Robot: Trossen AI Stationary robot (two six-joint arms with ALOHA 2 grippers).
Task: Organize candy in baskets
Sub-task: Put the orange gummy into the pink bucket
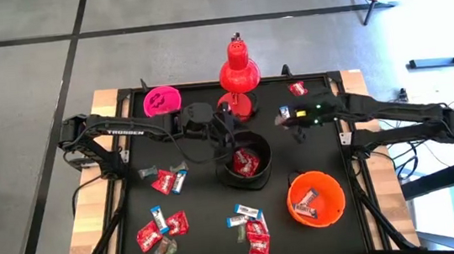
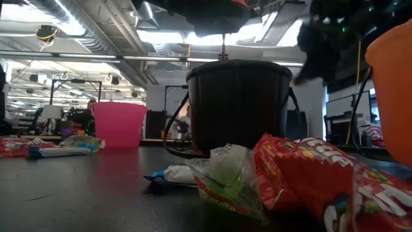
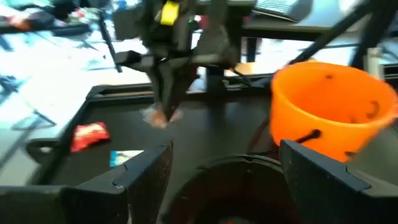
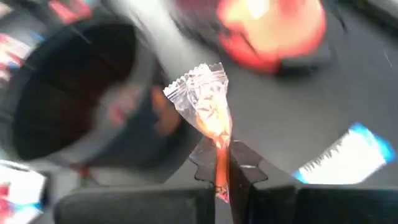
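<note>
**Operator:** Fingers (image 4: 219, 171) on my right gripper (image 1: 284, 118) are pinching together on a clear-wrapped candy (image 4: 205, 102); most of the wrapper is sticking out past the tips, with only its lower tail running down between the pads.

**Supervisor:** And the left one?

**Operator:** I'm holding the left gripper (image 1: 231, 148) with its fingers (image 3: 146, 171) spread apart and nothing between them, just over the black basket (image 1: 244, 163).

**Supervisor:** How far along are you?

**Operator:** I'm judging it as partly done. The black basket is showing red wrappers inside, and the orange basket (image 1: 316, 199) is holding a few pieces. I'm not seeing any candy in the pink basket (image 1: 161, 100).

**Supervisor:** What's remaining?

**Operator:** Plenty. I'm still looking at loose piles (image 1: 163, 228) well away from either set of fingers, another cluster (image 1: 250, 226) in front of the black basket, and a red piece (image 1: 297, 89) beyond my right fingers. The black basket is sitting ahead of the pinched piece, to one side.
</note>
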